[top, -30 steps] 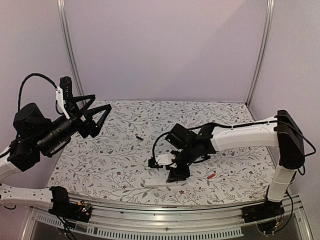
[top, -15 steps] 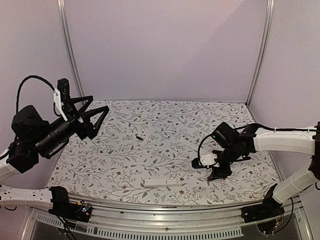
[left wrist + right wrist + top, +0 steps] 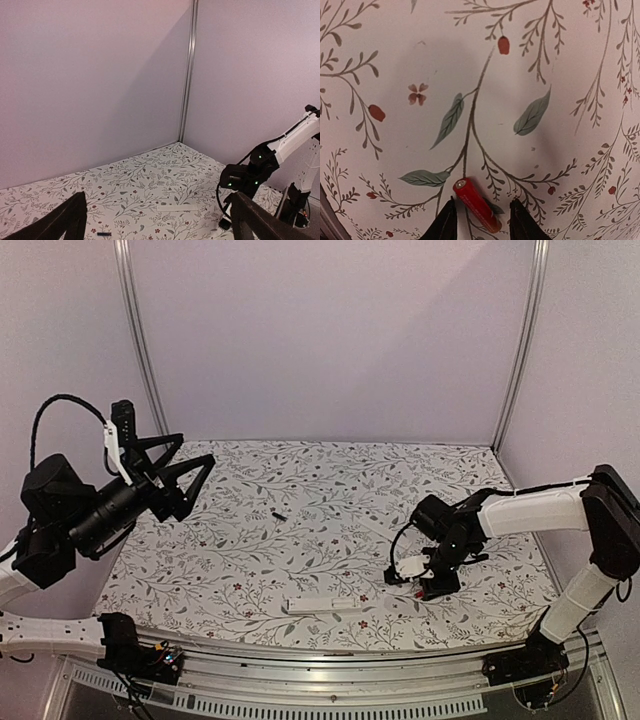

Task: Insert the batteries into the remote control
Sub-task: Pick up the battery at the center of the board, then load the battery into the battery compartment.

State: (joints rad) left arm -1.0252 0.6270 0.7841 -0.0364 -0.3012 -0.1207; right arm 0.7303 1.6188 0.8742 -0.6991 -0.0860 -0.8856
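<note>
The white remote control [image 3: 322,606] lies flat near the table's front edge. The black battery [image 3: 278,514] lies alone mid-table, and also shows in the left wrist view [image 3: 104,233]. The red-orange battery [image 3: 476,204] lies on the cloth between my right gripper's [image 3: 481,223] open fingertips, with a gap on each side. In the top view the right gripper [image 3: 432,587] is down at the table, right of the remote, and partly hides this battery. My left gripper [image 3: 197,448] is open and empty, raised high at the far left.
The table is covered with a floral cloth [image 3: 330,480]. Purple walls with metal corner posts [image 3: 520,340] enclose the back and sides. The right arm [image 3: 530,508] stretches across the right part of the table.
My right gripper has swung right from above the remote to the red-orange battery and settled down around it. The left arm has barely moved.
</note>
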